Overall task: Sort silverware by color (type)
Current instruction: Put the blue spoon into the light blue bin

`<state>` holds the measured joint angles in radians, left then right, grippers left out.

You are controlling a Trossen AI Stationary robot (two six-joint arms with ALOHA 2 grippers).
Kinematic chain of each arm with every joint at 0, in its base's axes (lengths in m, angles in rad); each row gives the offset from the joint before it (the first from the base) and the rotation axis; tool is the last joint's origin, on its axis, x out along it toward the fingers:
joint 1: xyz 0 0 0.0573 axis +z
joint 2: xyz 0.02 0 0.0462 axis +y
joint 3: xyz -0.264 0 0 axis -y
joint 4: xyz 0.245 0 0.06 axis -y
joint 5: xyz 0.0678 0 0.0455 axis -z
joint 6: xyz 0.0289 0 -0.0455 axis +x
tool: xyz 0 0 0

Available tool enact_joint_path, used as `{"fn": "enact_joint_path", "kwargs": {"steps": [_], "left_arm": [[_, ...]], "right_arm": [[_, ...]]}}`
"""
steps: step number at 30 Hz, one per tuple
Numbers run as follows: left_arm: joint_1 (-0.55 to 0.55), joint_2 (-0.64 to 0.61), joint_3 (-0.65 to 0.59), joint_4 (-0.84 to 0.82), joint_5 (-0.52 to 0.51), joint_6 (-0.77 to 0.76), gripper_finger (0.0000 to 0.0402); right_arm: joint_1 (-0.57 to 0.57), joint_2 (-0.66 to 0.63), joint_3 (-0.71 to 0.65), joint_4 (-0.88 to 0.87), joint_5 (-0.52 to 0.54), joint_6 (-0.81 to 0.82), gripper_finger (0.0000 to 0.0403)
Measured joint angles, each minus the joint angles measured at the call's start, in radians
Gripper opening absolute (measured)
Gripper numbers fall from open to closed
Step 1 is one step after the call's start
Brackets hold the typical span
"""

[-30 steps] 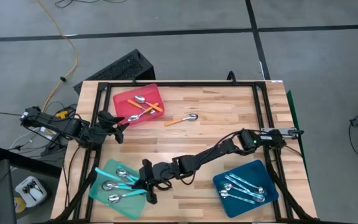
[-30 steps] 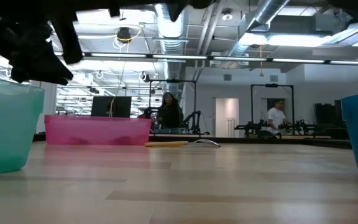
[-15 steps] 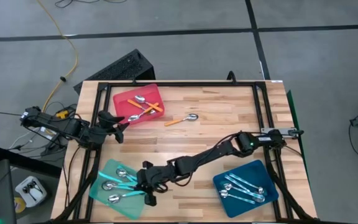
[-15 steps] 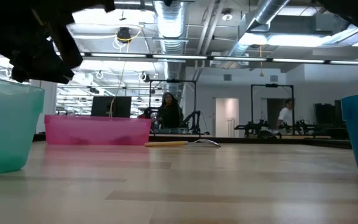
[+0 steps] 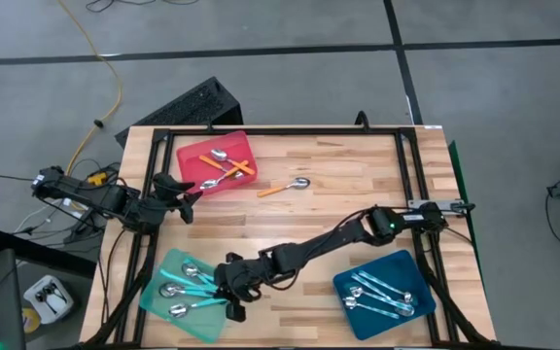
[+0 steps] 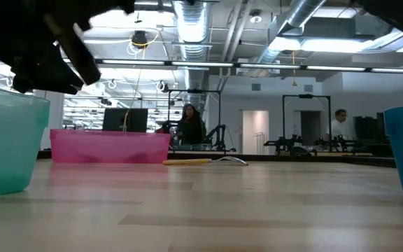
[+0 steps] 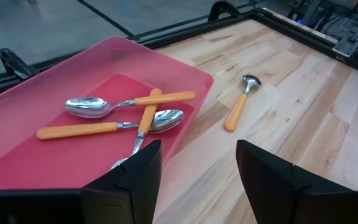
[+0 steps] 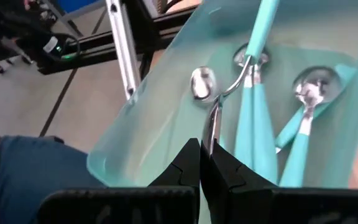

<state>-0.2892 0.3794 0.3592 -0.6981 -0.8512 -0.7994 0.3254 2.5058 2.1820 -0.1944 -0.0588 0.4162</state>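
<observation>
Turquoise spoon (image 8: 258, 37) pinched over mint tray (image 8: 166, 118).

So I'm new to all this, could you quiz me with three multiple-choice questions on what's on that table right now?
1. Where does the one spoon outside every tray lie?
A. on the bare wood beside the red tray
B. on the floor
C. on the dark-blue tray

2. What colour is its handle?
A. turquoise
B. orange
C. black

3. How is the right gripper?
A. wide open over the dark-blue tray
B. shut over the mint-green tray
C. out of view

Answers: 1 A, the lone spoon lies near the red tray. 2 B, orange. 3 B, right gripper over the mint-green tray.
</observation>
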Motion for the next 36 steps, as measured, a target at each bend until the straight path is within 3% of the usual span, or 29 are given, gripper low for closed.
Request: {"fn": "enact_joint_path", "kwargs": {"steps": [12,36], "left_arm": [[0.000,0.000,0.000,0.000,0.000,0.001,0.0190],[0.000,0.000,0.000,-0.001,-0.003,0.001,0.0190]], "right_arm": [[-0.026,0.035,-0.001,0.022,-0.102,0.075,0.0025],[-0.037,0.037,-0.001,-0.084,-0.080,0.137,0.0025]]}}
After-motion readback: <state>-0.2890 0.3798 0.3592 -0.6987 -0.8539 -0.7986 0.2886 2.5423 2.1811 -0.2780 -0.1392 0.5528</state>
